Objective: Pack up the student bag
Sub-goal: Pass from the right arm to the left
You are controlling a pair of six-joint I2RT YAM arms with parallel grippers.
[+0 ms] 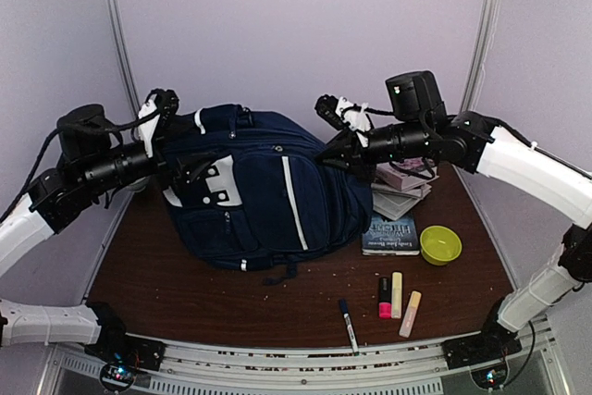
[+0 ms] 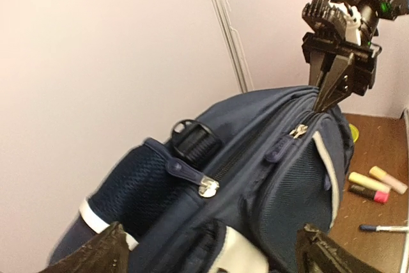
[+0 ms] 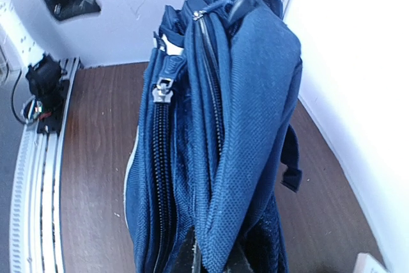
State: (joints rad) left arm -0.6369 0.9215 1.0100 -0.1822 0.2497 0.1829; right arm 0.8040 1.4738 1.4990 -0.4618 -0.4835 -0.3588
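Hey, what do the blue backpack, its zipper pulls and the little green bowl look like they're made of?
The student bag: woven synthetic fabric, likely nylon or polyester, matte; the wrist views show a coarse weave. Its zipper pulls: probably metal, from their silvery shine. The green bowl: probably plastic, smooth and evenly lime-coloured; glazed ceramic can't be ruled out.

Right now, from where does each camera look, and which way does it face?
Top external: above, behind the robot, facing down at the table; left gripper and right gripper flank the student bag.
Left wrist: left of the bag, facing right across its top; own open fingers below.
Right wrist: right of the bag, facing left along the zippers; own fingers hardly show.
Shared: top and left wrist show the right gripper.
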